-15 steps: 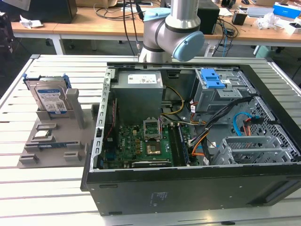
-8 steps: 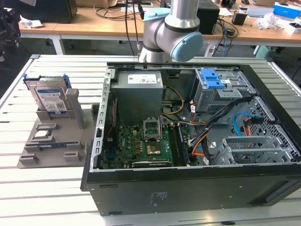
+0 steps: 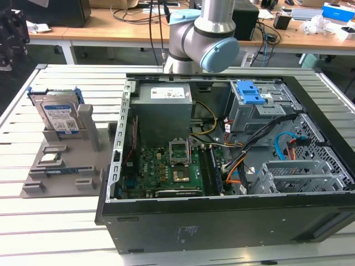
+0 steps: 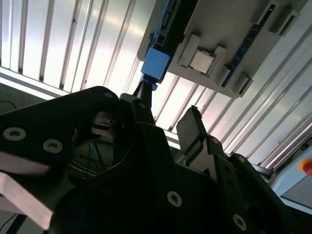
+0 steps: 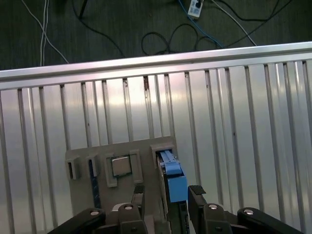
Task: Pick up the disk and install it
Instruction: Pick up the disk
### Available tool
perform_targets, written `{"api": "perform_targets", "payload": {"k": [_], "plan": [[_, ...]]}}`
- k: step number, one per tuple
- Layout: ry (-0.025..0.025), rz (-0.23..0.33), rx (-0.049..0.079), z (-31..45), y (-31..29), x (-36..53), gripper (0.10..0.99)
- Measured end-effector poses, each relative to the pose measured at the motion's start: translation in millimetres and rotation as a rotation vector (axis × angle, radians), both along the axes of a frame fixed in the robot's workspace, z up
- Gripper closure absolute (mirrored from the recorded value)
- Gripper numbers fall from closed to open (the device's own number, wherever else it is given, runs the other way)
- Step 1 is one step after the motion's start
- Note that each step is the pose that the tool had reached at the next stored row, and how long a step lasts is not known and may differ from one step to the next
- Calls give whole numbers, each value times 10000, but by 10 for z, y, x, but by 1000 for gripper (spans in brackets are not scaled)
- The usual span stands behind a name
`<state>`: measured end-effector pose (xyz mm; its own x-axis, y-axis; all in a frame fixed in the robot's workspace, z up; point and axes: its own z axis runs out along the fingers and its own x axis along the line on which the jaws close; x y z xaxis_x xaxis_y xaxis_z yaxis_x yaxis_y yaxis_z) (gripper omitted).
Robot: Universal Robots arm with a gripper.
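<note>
Exterior view: the disk (image 3: 60, 117) stands on edge in a slot of a grey parts holder (image 3: 66, 160). The holder sits on the slatted metal table (image 3: 33, 227), to the exterior view's left of the open computer case (image 3: 222, 221). The robot arm (image 3: 205, 39) rises behind the case.

Second wrist view: the gripper (image 4: 168, 114) has its two dark fingers (image 4: 192, 126) spread apart, closed on nothing. Beyond them is the disk's blue bracket (image 4: 156, 64), seen end-on in the holder (image 4: 224, 29), with a processor chip (image 4: 201, 61) seated just beside it.

First wrist view: the gripper (image 5: 168, 195) looks down on the table (image 5: 243, 122). The disk (image 5: 174, 180) shows edge-up between the parted fingers (image 5: 197, 192), and the chip (image 5: 120, 166) lies in the neighbouring pocket. I cannot tell whether the fingers touch the bracket.
</note>
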<state>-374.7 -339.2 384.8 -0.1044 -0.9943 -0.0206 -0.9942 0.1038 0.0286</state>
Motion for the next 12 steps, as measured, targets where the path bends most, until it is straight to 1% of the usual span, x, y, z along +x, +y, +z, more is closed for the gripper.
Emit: {"api": "perform_targets", "payload": {"k": [4, 12], "plan": [[1, 1, -3, -43, 17, 25, 604], [1, 0, -3, -120, 22, 61, 604]]}}
